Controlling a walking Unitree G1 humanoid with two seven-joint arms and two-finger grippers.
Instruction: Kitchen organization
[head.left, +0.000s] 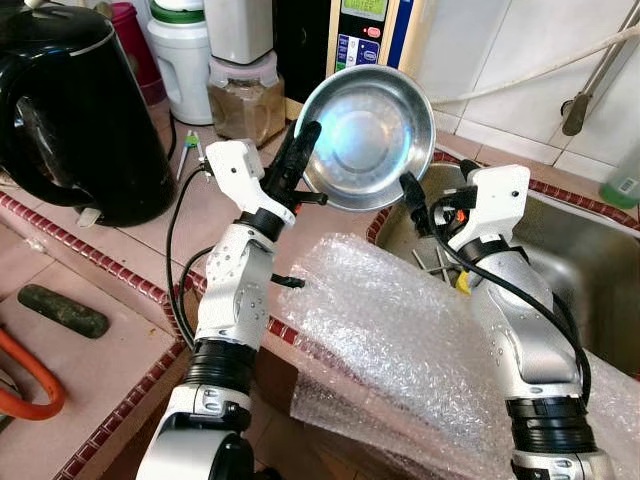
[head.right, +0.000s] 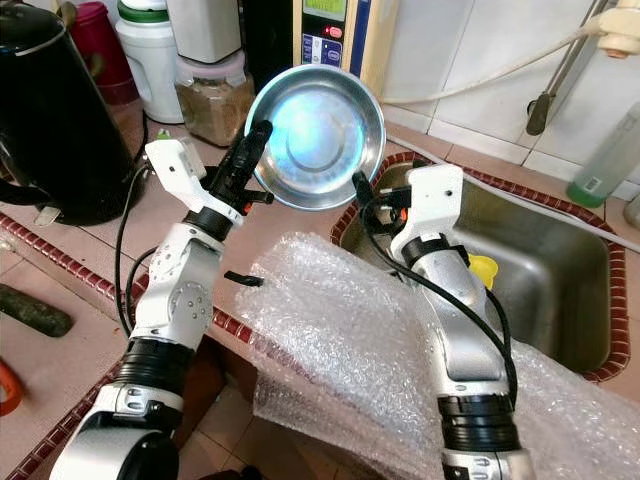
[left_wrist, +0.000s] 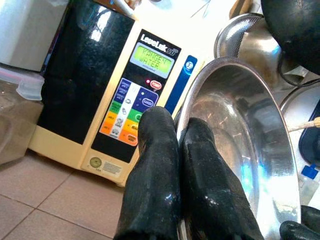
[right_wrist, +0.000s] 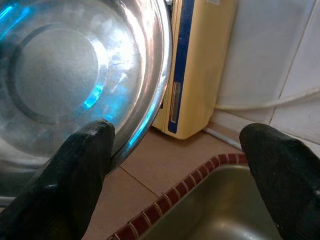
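1. Steel bowl (head.left: 368, 137) held tipped up in the air above the counter edge (head.left: 120, 275), between the water ioniser (left_wrist: 125, 90) behind it and the sink (head.right: 560, 290) on the robot's right; bubble wrap (head.left: 400, 330) lies below, draped over the counter edge.
2. Left gripper (head.left: 300, 155) pinched on the bowl's rim, one finger inside the bowl and one outside, as the left wrist view shows; this is the only firm hold.
3. Right gripper (right_wrist: 175, 165) spread wide, one finger (right_wrist: 75, 165) touching the bowl's lower rim, the other finger well apart from the bowl; it neither props the bowl nor clamps it.
4. Orientation: bowl stands nearly on edge, its hollow facing the robot's head and slightly upward, its base toward the ioniser; round, so no long axis; its centre axis runs roughly level, front to back.
5. Risk, judged: a rim pinch on smooth steel could slip or let the bowl pivot; it would drop onto the wrap or clatter into the sink.
6. Risk, judged: a swing backward could knock the ioniser or the jar (head.left: 245, 100) beside it; the kettle (head.left: 75, 110) stands farther off on the left.
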